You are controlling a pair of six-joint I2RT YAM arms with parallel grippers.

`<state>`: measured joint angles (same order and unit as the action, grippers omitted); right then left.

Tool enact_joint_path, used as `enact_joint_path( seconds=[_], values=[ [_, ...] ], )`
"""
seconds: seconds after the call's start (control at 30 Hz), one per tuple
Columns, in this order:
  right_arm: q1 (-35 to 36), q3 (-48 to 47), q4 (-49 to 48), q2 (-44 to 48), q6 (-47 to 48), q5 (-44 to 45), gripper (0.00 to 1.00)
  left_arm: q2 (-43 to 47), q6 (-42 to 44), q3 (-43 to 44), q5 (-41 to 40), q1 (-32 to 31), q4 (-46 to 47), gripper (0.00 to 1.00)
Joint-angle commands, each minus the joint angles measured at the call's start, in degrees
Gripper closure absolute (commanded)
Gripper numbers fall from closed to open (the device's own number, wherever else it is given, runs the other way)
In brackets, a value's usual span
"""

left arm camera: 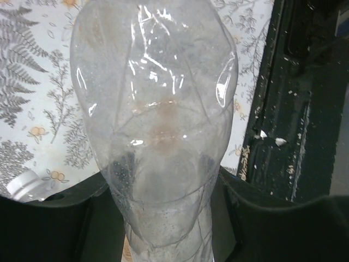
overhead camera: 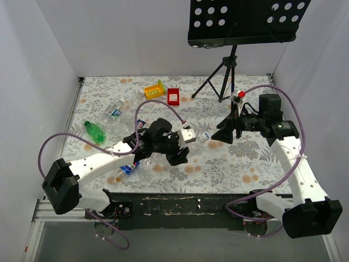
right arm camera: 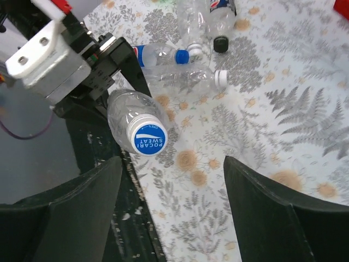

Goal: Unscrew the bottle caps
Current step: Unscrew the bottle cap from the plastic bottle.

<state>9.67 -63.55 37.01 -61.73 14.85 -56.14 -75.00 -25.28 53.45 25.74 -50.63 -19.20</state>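
Left end effector [left arm camera: 169,221] clamps the bottle [left arm camera: 155,109]; its blue cap [right arm camera: 149,139] faces the wide-open right end effector [right arm camera: 173,166], apparently untouched.

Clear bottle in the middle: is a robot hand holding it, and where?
Yes. The left gripper clamps the clear bottle around its body. The right gripper is open, facing the blue-topped cap without touching it.

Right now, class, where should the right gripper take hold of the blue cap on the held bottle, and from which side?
Pinch the blue cap by its round side wall, coming straight at its flat top. The left gripper holds the bottle with that top facing the open right gripper.
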Motion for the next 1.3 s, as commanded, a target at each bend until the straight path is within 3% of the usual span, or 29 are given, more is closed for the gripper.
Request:
enact_joint_path(
  seconds=[0.0,0.33,0.67,0.83,0.97,1.03,1.1,1.27],
  values=[
    [-0.44,4.74,-9.14,-1.1,-16.15,-2.3,0.19,-2.34,0.05,4.64,-5.78,-1.75,1.18,0.97],
    [-0.18,2.47,-7.22,-6.64,-17.4,-2.57,0.25,-7.09,0.84,8.86,-10.35,-3.77,0.4,0.97],
    [-0.09,2.29,-6.52,-7.79,-17.14,-5.03,0.54,-8.41,1.2,9.83,-10.62,-3.77,0.13,0.97],
    [0.0,2.38,-7.83,-7.79,-15.21,-9.59,0.82,-8.32,2.25,9.74,-9.66,-3.77,0.04,0.97],
    [0.0,1.24,-0.57,-6.73,3.46,-18.2,0.92,-6.83,3.92,8.69,-6.76,-3.6,-0.83,0.96],
    [0.35,0.19,4.97,-6.21,14.02,-18.48,0.94,-5.51,4.97,8.07,-3.0,-2.99,-1.54,0.96],
    [1.83,-1.74,12.33,-6.82,25.51,-16.47,0.95,-4.11,5.15,7.63,3.06,-1.23,-1.98,0.96],
    [7.63,-7.28,36.07,-10.5,66.02,-12.07,0.94,-3.83,6.11,7.19,24.06,4.48,-4.69,0.94]
  ],
)
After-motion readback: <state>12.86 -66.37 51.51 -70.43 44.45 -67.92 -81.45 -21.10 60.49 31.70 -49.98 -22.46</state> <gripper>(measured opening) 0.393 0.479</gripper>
